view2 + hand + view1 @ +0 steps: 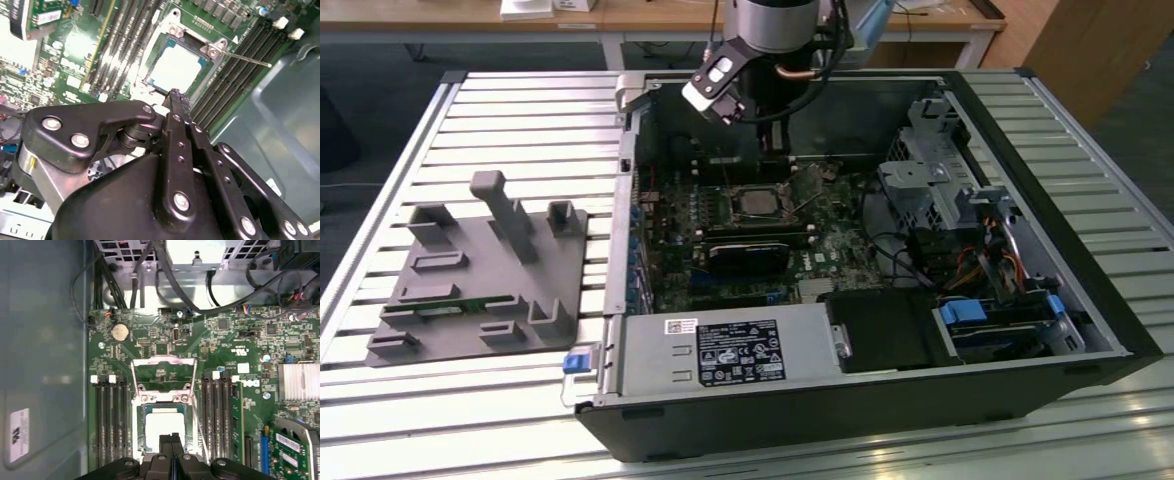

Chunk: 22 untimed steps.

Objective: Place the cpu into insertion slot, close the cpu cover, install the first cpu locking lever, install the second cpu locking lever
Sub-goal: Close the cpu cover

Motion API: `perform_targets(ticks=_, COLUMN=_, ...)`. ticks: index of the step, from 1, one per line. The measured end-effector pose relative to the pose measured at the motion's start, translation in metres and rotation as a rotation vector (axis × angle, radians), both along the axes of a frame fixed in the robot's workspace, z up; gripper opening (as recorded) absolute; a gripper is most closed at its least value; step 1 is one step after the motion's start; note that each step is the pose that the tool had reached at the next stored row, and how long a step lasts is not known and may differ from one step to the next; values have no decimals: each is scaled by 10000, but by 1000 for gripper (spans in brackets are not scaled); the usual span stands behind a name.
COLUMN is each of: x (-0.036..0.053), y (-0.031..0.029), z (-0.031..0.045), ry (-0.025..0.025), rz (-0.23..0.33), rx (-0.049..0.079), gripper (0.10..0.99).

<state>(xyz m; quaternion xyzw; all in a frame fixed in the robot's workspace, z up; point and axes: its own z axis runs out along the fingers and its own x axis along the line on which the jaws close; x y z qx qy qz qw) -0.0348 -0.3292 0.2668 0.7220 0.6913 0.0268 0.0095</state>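
the cpu [162, 427], a pale square chip, lies flat inside the insertion slot [136, 435], a grey-rimmed socket on a green motherboard [225, 355]. the cpu cover [162, 360], a silver frame with a cut-out centre, stands open at one edge of the slot, and green board shows through its opening. above the slot is the gripper [171, 440]. its two black fingers are pressed together with nothing between them, their tip over the chip; whether it touches cannot be told. in the second wrist view a thin locking lever [247, 58] sticks out from a corner of the slot. dark memory slots [217, 425] flank the slot on two sides. a round coin battery [120, 331] sits beyond the open cover, farther from the slot. in the exterior view the slot lies inside an open computer case [1067, 300], with the arm [774, 25] above it and a black graphics card [747, 250] just beside it. well away from the slot, outside the case, a grey moulded fixture [480, 270] rests on a slatted metal table [400, 140].
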Motion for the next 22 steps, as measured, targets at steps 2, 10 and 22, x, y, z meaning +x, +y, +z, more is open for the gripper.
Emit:
perform_targets(ticks=2, x=2, y=-26, z=0, ry=0, rz=0, rx=0, gripper=106)
perform_targets(ticks=10, x=150, y=-29, z=0, ry=32, rz=249, rx=5, gripper=106)
perform_targets(ticks=22, x=339, y=-29, z=0, ry=78, rz=830, rx=3, gripper=106)
